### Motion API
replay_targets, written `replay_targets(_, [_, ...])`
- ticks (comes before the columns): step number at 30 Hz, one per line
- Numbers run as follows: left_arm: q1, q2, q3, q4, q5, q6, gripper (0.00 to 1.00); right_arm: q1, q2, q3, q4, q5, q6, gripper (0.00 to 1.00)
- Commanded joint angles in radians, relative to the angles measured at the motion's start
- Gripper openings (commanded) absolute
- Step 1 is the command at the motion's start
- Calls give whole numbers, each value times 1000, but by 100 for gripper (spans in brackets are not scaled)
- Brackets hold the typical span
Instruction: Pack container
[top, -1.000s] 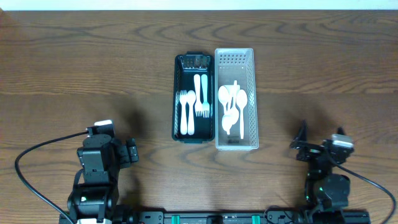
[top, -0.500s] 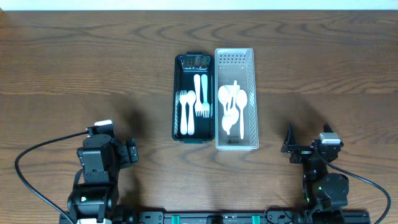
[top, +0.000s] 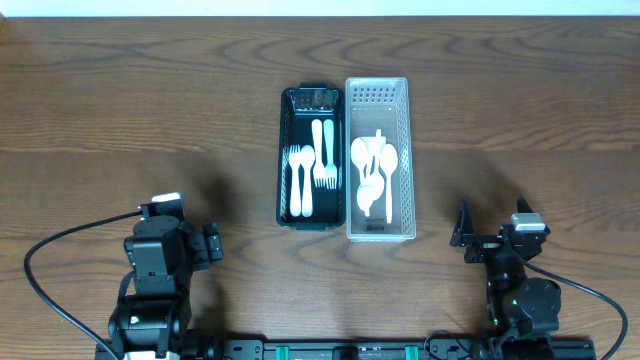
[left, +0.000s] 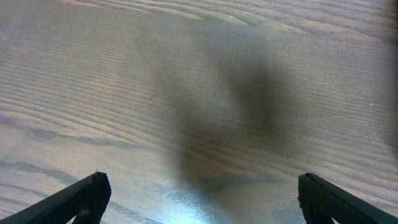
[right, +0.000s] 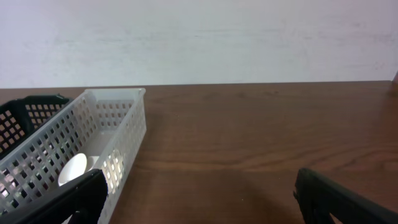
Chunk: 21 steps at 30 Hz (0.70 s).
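Wooden tabletop (top: 120, 120) fills my overhead view. At its centre a dark basket (top: 283, 170) of white forks (top: 318, 160) and a white spoon touches a white basket (top: 410, 170) of white spoons (top: 375, 170). My left gripper (top: 212, 243) and right gripper (top: 463, 230) sit near the front edge, well apart from both baskets.

On the left wrist feed, the fingers (left: 81, 196) are spread wide over bare wood, grasping nothing.

On the right wrist feed, the fingers (right: 78, 196) are likewise spread and empty. They face open tabletop, with the white basket off to the left, one of the white spoons showing inside and the dark basket beyond.
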Motion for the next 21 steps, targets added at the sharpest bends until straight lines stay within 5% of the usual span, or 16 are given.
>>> replay_targets(1, [-2,-3,-1,0,-5,-2,98,8,-8,-6,-2,-8,-14,99])
replay_targets(10, [1,-50,-1,-8,-38,-1,98,8,-8,-5,-2,-8,-14,99])
replay_targets(17, [-12,-344,-29,-69,158,-3,98,8,-8,-6,-3,-8,-14,99])
replay_targets(21, [-15,-493,-116,65,148,-9,98,8,-8,-5,-3,-8,-14,99])
